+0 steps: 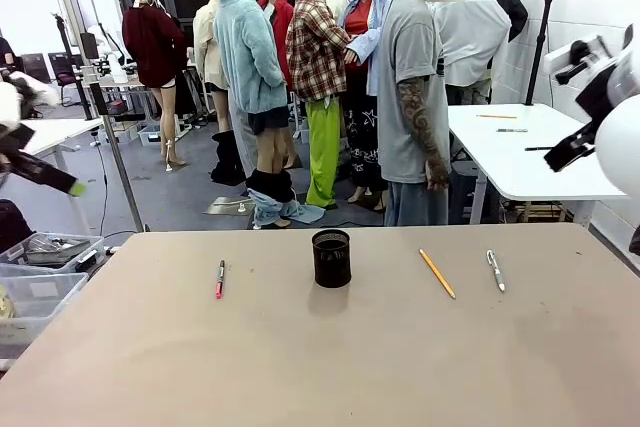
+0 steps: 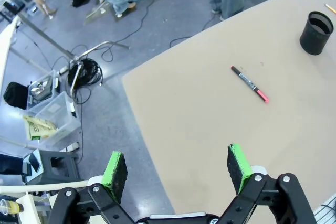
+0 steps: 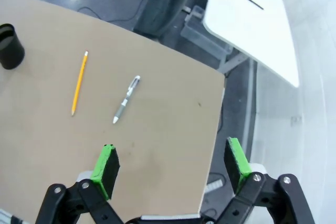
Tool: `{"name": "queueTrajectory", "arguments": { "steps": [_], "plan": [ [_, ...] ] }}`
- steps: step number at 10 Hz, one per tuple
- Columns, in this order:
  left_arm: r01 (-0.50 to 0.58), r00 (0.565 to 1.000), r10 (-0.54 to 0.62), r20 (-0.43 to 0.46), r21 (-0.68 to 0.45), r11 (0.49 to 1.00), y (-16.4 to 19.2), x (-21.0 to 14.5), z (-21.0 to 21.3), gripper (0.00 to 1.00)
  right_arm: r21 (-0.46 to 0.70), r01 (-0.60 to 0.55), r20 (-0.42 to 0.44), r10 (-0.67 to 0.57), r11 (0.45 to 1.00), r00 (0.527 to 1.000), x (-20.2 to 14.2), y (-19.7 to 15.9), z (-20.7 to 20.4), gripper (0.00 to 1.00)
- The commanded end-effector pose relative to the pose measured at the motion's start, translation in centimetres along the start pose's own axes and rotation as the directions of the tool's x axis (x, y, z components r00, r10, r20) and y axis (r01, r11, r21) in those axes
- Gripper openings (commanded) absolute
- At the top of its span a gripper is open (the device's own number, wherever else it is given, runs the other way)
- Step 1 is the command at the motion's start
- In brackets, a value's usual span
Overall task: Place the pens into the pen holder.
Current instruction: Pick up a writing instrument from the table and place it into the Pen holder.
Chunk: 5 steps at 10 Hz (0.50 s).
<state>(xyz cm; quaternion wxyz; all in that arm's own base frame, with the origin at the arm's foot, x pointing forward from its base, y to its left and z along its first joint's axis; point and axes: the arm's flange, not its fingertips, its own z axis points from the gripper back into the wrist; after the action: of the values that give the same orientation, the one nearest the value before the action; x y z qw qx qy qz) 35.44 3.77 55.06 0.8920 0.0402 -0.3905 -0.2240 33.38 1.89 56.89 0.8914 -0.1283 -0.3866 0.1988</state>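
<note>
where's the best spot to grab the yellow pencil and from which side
Grip the yellow pencil at mid-shaft, from straight above, fingers closing across its width. It lies flat on the table, thin and long, with bare surface on both sides; the silver pen lies apart.

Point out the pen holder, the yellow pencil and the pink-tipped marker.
pen holder (image 1: 331, 262): front view, middle of its mesh wall.
yellow pencil (image 1: 437, 273): front view, middle of the shaft.
pink-tipped marker (image 2: 250, 84): left wrist view, middle of the barrel.

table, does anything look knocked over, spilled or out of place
Nothing stands out. The pen holder stands upright, and the marker, pencil and silver pen lie flat on the table, apart from it.
</note>
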Motion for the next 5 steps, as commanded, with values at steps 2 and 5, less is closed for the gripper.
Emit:
{"name": "queueTrajectory", "arguments": {
  "steps": [2,5],
  "plan": [
    [0.047,0.998,-0.045,0.032,-0.066,0.997,-6.3,-13.1,-1.4,1.0,-0.013,0.069,-0.012,-0.069,0.998,0.998,-15.6,6.7,0.1,1.0],
    [-0.01,1.0,0.01,0.018,0.0,1.0,1.4,-0.8,0.8,1.0,0.051,0.04,-0.105,-0.035,0.998,0.994,-11.4,5.5,-6.6,1.0]
  ]
}}
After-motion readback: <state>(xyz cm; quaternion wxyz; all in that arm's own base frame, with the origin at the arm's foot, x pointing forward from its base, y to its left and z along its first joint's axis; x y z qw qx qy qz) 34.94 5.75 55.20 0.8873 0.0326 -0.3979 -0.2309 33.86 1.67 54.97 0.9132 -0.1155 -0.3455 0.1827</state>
